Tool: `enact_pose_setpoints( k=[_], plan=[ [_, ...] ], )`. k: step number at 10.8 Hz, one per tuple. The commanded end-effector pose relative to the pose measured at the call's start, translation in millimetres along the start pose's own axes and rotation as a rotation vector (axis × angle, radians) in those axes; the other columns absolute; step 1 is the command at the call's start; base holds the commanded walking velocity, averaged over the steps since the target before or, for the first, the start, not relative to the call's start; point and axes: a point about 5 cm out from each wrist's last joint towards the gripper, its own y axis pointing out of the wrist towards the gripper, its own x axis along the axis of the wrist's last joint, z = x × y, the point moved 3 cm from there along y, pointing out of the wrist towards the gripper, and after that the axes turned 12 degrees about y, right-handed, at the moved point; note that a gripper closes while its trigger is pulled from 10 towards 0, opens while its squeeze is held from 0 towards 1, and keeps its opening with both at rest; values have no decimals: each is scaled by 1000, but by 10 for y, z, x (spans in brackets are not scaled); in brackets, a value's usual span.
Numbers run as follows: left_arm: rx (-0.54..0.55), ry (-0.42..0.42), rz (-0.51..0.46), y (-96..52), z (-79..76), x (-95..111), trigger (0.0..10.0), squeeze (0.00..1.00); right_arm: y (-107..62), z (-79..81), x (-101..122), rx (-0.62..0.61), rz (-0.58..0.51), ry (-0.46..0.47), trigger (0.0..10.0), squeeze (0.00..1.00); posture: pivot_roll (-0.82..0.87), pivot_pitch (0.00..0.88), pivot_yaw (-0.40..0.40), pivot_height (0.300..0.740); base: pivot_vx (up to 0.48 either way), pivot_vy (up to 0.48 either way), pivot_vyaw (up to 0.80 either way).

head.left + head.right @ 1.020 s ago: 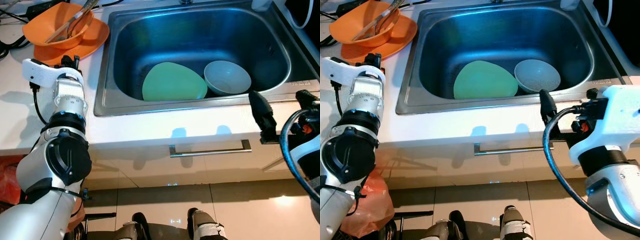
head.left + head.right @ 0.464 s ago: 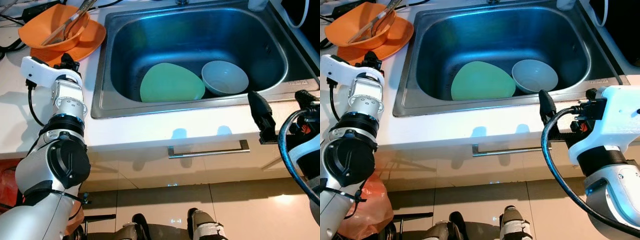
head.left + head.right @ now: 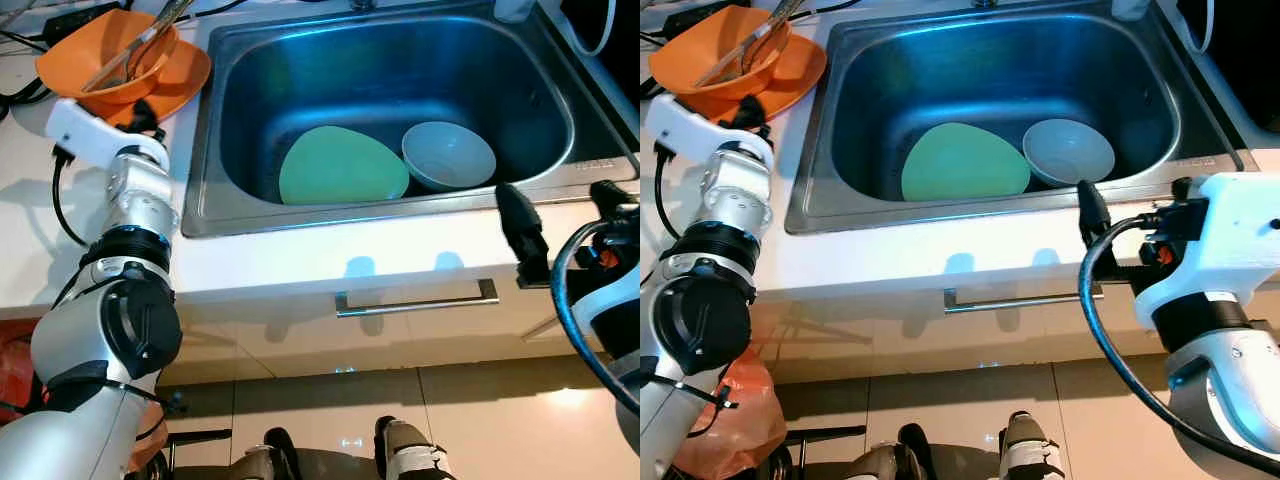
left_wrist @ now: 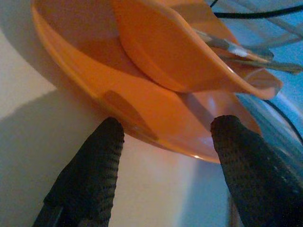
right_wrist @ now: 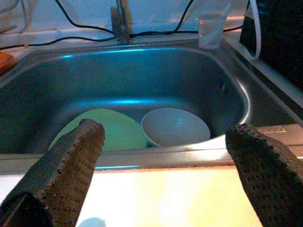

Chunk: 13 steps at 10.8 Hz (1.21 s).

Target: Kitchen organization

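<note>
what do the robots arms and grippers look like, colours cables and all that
Both arms are silver metal segments with black round joint housings. Each wrist carries a white plastic block, and a black cable loops from it. The left gripper and right gripper each have two long black fingers with a dimpled, rubbery texture, tapering to rounded tips. Small orange-red parts show beside the right wrist's white block.

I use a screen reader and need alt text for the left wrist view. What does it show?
The left tool, its two black textured fingers spread open, faces the rim of a shallow orange plastic plate on a pale countertop. An orange plastic bowl holding metal utensils sits on the plate.
</note>
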Motion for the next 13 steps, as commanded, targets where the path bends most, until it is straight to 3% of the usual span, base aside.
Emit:
enact_pose_setpoints(
  k=[1, 6, 7, 13],
  plan=[
    [136, 51, 215, -122, 388, -554, 10000, 1000, -41, 46, 10, 19, -16, 4, 10000, 353, -489, 259, 79, 740, 0, 0, 0],
    [50, 230, 214, -85, 166, -475, 10000, 1000, -44, 44, -11, 12, -16, 8, 10000, 357, -484, 262, 92, 740, 0, 0, 0],
    [25, 268, 198, -69, 93, -423, 10000, 0, -45, 42, -15, 10, -17, 9, 10000, 357, -482, 262, 95, 740, 0, 0, 0],
    [-15, 340, 122, -5, -121, -150, 10000, 0, -56, 30, -49, -4, -16, 17, 10000, 361, -475, 267, 106, 740, 0, 0, 0]
  ],
)
